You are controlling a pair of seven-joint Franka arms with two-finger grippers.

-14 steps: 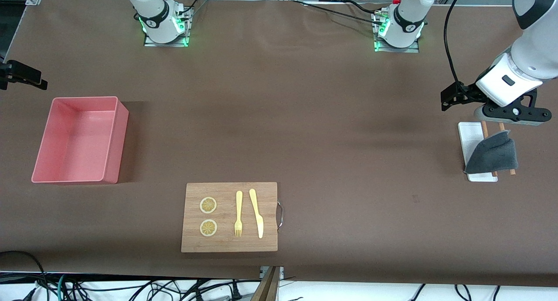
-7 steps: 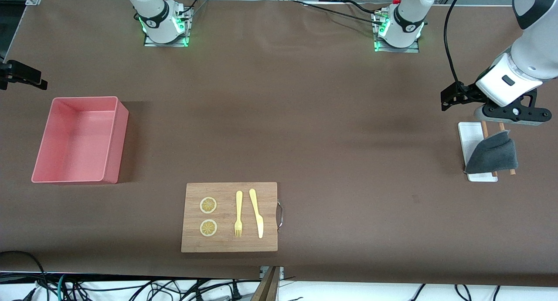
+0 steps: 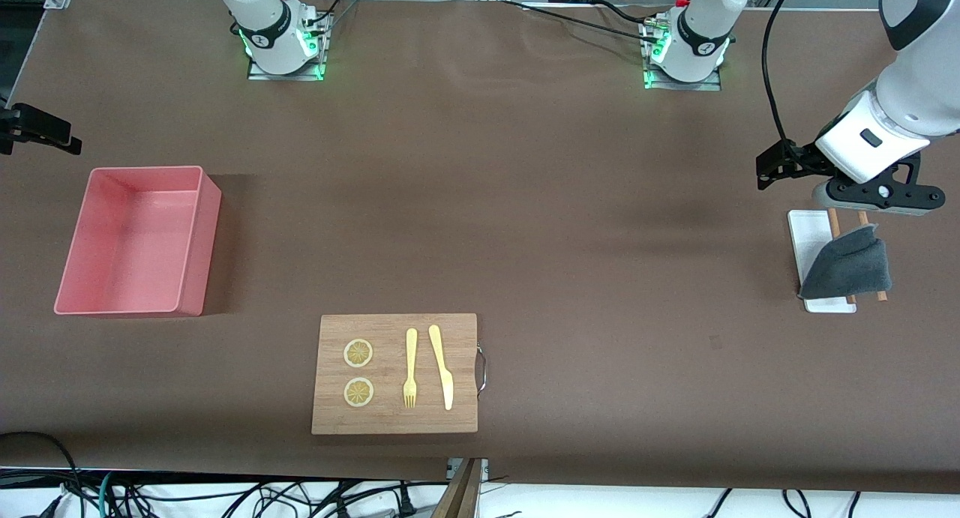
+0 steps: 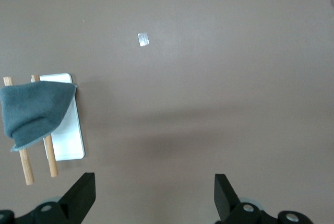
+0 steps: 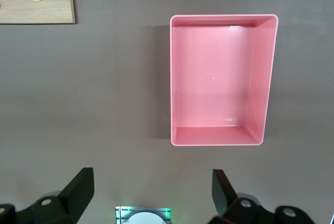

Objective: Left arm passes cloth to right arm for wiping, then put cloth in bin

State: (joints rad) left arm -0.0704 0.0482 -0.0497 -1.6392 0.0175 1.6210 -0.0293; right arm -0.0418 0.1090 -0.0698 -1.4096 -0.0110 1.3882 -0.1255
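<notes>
My left gripper (image 3: 876, 196) hangs over the white tray (image 3: 808, 242) at the left arm's end of the table, where the grey cloth (image 3: 849, 267) lies draped over two wooden sticks (image 3: 832, 220). The pink bin (image 3: 136, 239) sits toward the right arm's end, the cutting board (image 3: 395, 374) nearer the camera.

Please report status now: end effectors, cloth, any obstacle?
Left end effector open above tray. Right end effector open, waiting. Cloth draped on sticks. No obstacle.
</notes>
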